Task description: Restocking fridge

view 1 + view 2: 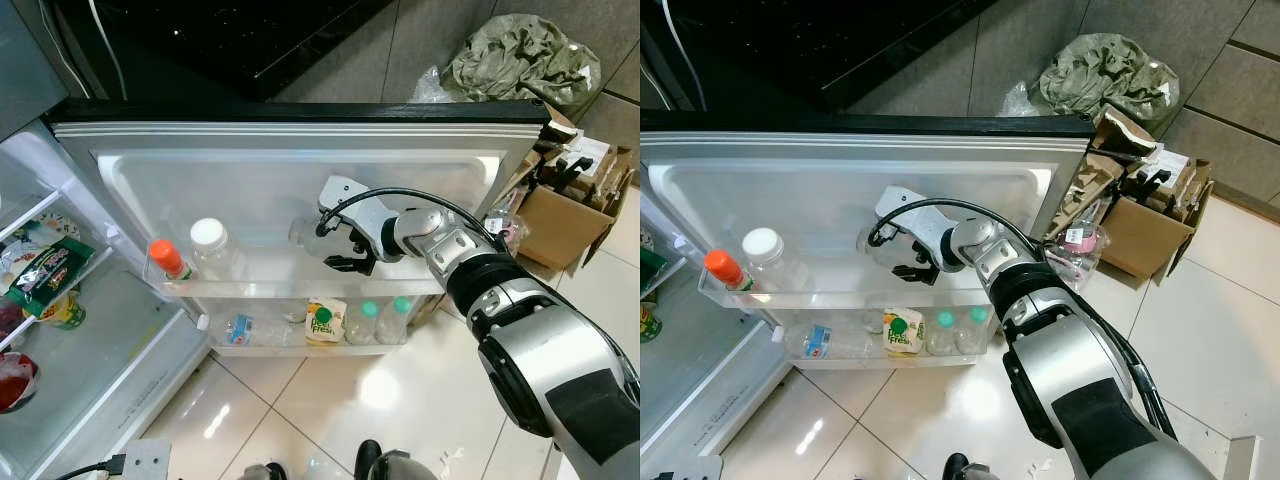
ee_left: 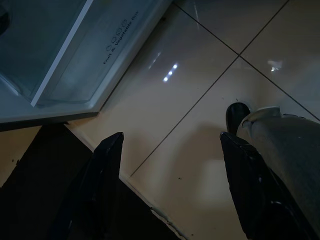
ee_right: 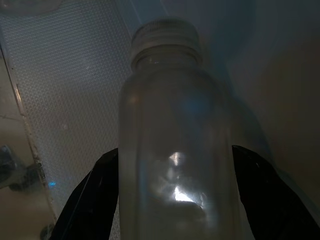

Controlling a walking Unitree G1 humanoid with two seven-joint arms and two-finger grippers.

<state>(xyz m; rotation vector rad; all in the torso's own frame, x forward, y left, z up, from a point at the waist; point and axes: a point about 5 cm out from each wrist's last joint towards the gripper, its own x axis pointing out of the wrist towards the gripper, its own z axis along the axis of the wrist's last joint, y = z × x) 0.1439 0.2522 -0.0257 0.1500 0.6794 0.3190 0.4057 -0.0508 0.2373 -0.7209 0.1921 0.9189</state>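
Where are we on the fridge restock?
Done: the upper door shelf holds an orange-capped bottle and a white-lidded clear bottle; the lower one holds a green-capped carton and small bottles. In hand: the right pincer grips a clear plastic bottle at the upper shelf. Left: release it.

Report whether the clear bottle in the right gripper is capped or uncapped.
Capped. In the right wrist view a ribbed lid sits on the neck of the clear bottle, which stands between the right gripper's fingers at the fridge door's upper shelf.
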